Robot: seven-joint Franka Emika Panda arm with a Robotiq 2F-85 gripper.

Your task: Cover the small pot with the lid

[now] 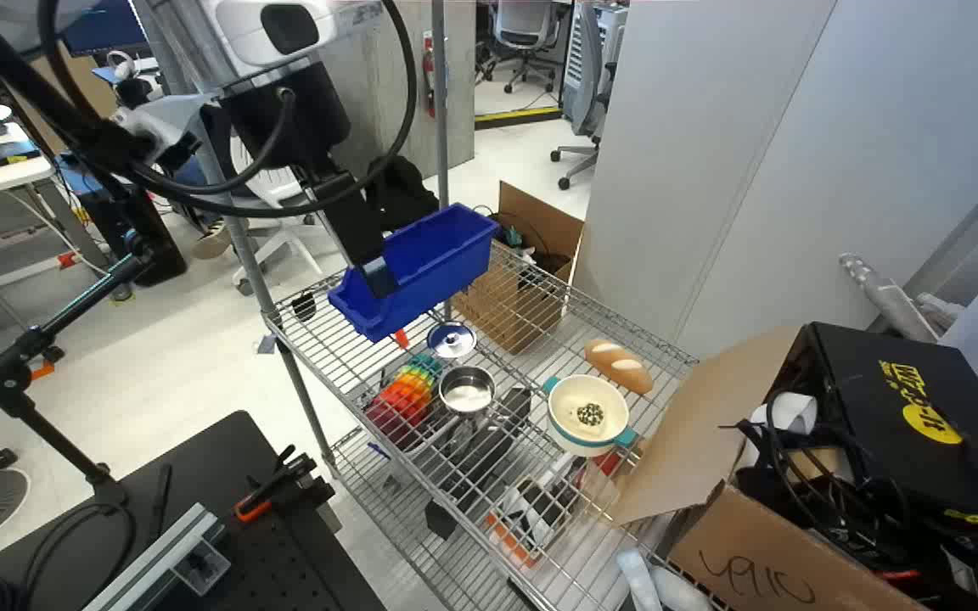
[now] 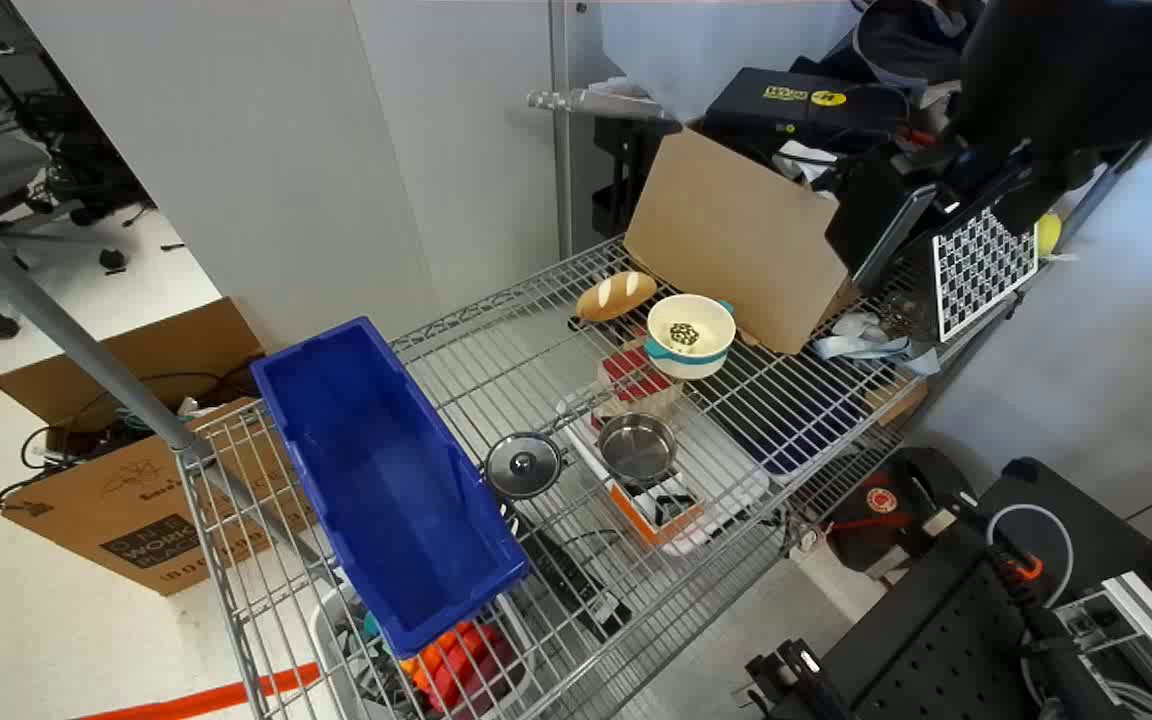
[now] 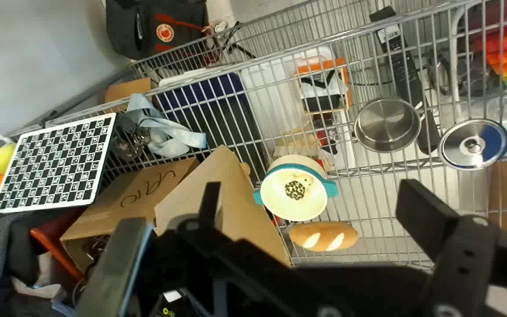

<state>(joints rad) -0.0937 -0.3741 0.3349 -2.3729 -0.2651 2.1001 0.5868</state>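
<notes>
The small pot is a shiny silver metal pot, open at the top, standing upright on the wire shelf. It also shows in an exterior view and in the wrist view. The lid is round and silvery with a small knob on top. It lies knob up on the shelf beside the pot, apart from it, as seen in an exterior view and the wrist view. My gripper is open and empty, with its fingers wide apart. It is high above the shelf, away from pot and lid.
A blue bin stands beside the lid. A cream dish with teal handles and a bread loaf sit farther along the wire shelf. A cardboard box flap rises past the dish. A metal post stands at a shelf corner.
</notes>
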